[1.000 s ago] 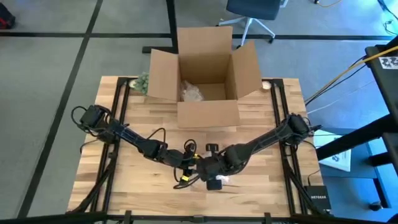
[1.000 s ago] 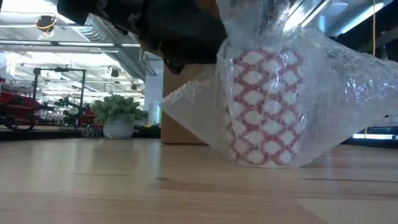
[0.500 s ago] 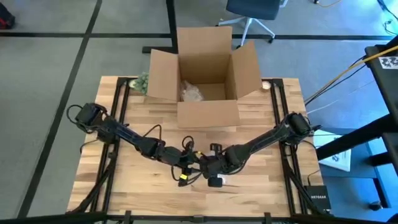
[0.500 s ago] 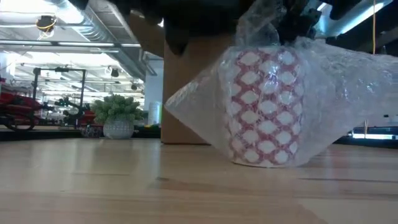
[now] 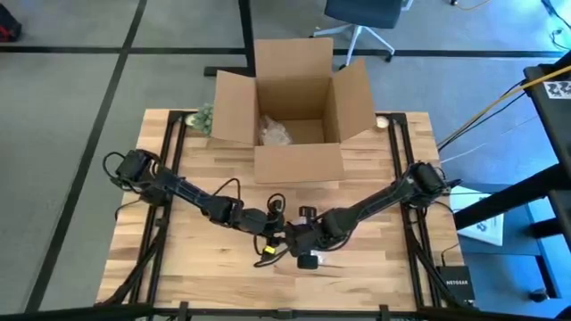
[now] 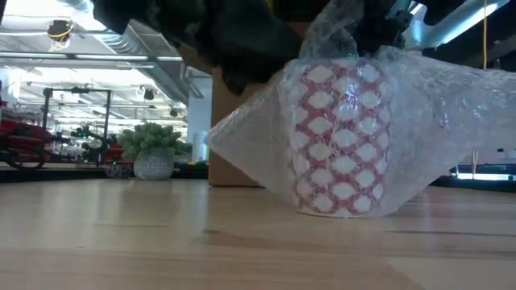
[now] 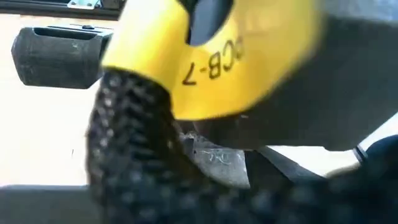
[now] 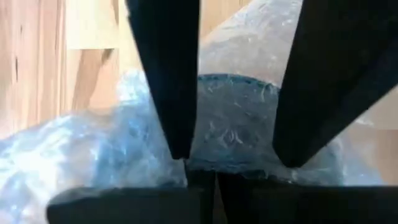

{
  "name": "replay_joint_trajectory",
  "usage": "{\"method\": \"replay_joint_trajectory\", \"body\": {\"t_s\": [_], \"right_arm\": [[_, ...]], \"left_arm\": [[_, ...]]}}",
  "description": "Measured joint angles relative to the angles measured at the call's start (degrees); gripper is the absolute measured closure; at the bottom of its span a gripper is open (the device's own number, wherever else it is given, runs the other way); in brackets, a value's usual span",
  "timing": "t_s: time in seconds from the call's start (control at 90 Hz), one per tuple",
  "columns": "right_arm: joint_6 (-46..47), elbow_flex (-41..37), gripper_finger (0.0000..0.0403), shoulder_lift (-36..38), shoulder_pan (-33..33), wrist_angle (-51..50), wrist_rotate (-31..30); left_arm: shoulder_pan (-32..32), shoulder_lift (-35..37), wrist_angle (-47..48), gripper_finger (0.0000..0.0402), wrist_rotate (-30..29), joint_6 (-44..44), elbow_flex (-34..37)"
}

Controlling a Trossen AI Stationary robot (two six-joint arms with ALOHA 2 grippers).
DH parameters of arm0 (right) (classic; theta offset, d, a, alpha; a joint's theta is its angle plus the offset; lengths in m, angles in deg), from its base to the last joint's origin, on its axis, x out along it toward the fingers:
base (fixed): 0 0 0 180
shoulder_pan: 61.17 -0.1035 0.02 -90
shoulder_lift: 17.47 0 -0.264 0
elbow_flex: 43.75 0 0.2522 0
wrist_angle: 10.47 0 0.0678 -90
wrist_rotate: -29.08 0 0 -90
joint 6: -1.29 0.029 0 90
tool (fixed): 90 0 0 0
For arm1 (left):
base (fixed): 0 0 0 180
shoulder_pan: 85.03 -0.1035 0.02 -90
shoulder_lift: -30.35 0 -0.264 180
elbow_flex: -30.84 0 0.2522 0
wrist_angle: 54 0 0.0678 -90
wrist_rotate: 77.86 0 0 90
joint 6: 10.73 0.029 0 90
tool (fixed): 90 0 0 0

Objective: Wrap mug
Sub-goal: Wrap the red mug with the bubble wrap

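My right fingers (image 8: 227, 165), apart, straddle the bubble-wrapped mug (image 6: 339, 141) on the wooden surface (image 5: 192, 250) (left fingers: can't tell); cardboard box (image 5: 299, 102) behind.

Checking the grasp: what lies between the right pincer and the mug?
Bubble wrap covers the mug; right wrist view shows the right pincer above the wrapped rim.

An open brown cardboard box (image 5: 294, 102) is sitting at the far edge of the pale wooden plank table (image 5: 187, 241), with crumpled clear plastic (image 5: 275, 134) lying inside it; a small green potted plant in a white pot (image 6: 153, 149) is standing just beside the box's left flap; a dark office chair (image 5: 361, 18) is standing on the grey floor beyond the table.
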State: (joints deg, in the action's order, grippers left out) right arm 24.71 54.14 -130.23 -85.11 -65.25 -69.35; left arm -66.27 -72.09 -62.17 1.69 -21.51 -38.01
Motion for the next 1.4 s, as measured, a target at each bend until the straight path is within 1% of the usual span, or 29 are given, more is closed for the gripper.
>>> {"method": "replay_joint_trajectory", "body": {"t_s": [0.133,0.544,0.678,0.778,0.833,0.922,1.111,1.2,1.3,1.4], "right_arm": [[-0.1,1.8,0.0402,-0.1,0.0,-2.3,0.6],[-0.5,14.9,0.0402,-0.1,-0.1,-22.3,0.6],[-0.6,18.7,0.0402,0.0,-0.4,-25.1,-0.1],[-1.7,19.7,0.0402,0.1,-1.1,-21.6,-2.1],[-2.6,19.1,0.0402,0.1,-1.5,-18.4,-1.7],[-2.8,15.9,0.0402,0.1,-2.4,-15.8,1.1],[-0.7,5.4,0.0402,0.4,-3.1,-3.4,1.0],[0.9,0.9,0.0402,0.5,-2.5,1.3,-1.0],[2.2,-1.9,0.0402,0.6,-1.4,3.1,-0.9],[2.2,-2.8,0.0402,0.6,-0.6,3.6,-0.4]], "left_arm": [[-0.1,-0.9,-0.6,0.0274,0.0,-0.5,0.0],[0.0,-0.4,0.0,0.0274,-0.1,-0.3,0.0],[0.0,-0.4,-0.1,0.0274,-0.1,-0.3,0.0],[0.0,-0.4,-0.1,0.0274,-0.1,-0.3,0.0],[0.0,-0.4,-0.1,0.0274,-0.1,-0.3,0.0],[0.0,-0.4,-0.1,0.0274,-0.3,-0.3,0.0],[0.0,-0.4,-0.3,0.0274,-0.3,1.4,0.0],[0.0,-0.4,-0.5,0.0274,-0.1,1.5,0.0],[0.2,-0.2,-0.9,0.0274,2.0,1.8,0.1],[0.6,-0.1,-2.2,0.0274,3.7,3.7,0.1]]}}
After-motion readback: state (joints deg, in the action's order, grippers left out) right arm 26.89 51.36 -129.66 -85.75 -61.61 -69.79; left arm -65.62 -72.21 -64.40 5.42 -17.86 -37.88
